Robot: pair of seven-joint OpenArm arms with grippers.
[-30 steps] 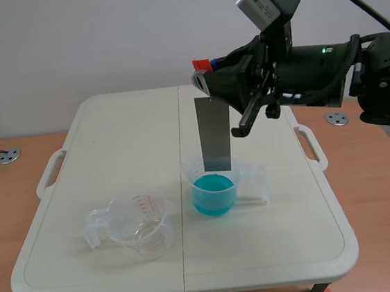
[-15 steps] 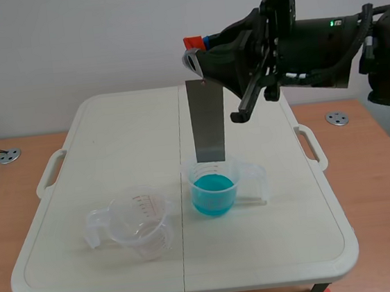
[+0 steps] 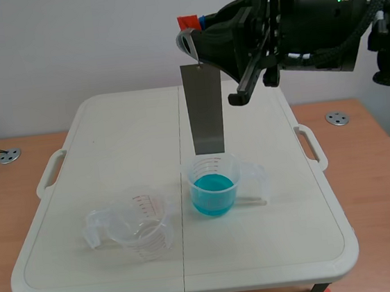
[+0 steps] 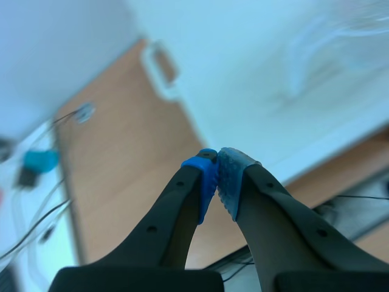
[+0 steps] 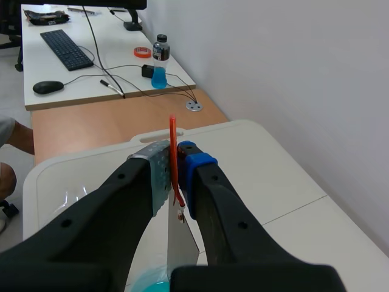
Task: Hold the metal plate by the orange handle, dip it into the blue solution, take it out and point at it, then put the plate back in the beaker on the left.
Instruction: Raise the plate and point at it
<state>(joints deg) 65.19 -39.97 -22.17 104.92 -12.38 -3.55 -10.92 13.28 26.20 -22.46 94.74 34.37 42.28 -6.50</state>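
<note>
A grey metal plate (image 3: 204, 109) hangs upright from an orange handle (image 3: 187, 23), which my right gripper (image 3: 193, 33) is shut on. The plate's lower edge is just above the beaker of blue solution (image 3: 214, 184) at the table's middle. In the right wrist view the orange handle (image 5: 174, 159) is pinched between the pads, with the plate (image 5: 181, 242) hanging below and the blue solution (image 5: 149, 283) under it. An empty clear beaker (image 3: 140, 221) stands to the left on the table. My left gripper (image 4: 216, 176) is shut on nothing, off the table's edge, and is out of the scene view.
The white folding table (image 3: 103, 135) has carry handles at both sides and sits on a wooden desk (image 3: 5, 201). A desk with a keyboard (image 5: 67, 48), a mouse and a bottle shows in the right wrist view.
My right arm has risen, lifting the plate out of the blue solution until its lower edge hangs above the beaker's rim.
</note>
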